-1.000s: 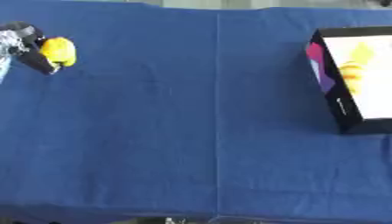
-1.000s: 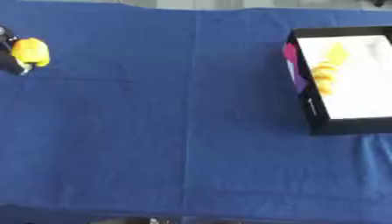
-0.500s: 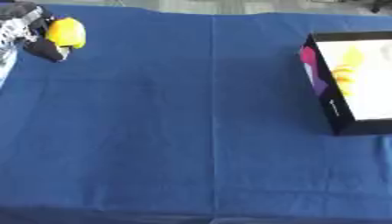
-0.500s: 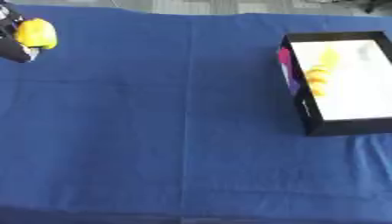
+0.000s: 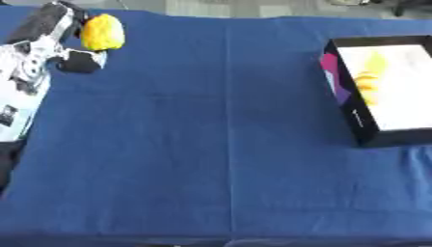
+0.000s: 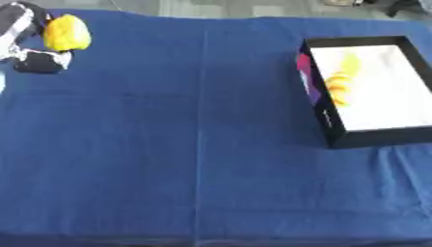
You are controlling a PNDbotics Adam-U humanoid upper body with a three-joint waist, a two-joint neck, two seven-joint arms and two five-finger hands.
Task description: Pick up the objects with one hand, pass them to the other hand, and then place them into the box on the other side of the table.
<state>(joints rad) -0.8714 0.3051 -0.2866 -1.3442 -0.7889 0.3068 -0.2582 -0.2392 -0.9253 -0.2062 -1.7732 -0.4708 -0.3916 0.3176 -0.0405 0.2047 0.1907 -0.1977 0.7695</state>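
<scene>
So the left hand (image 5: 59,46) is up at about 10 o'clock in the view, far corner of the blue tablecloth (image 5: 211,144), with its fingers curled round a small yellow object (image 5: 103,32). The yellow thing sits against the fingers on their 3 o'clock side, looks held rather than resting on the cloth, though I can't tell for sure whether it's clear of the table. The right hand isn't in either view.

My guess on handling: it looks rounded, lumpy and a bit matte, like a toy fruit or foam piece, so probably light and not fragile. A rounded shape can roll in a grip, so I'd take it across its widest part and leave the far end poking out for the other hand to grab at the handover. Can't tell if it's soft or hard from here.

The black box (image 6: 333,137) with the white inside sits at 3 o'clock, well apart from the hand, with yellow stuff (image 6: 337,82) already in it near its left wall. Long way across, so the pass should happen around the middle.
</scene>
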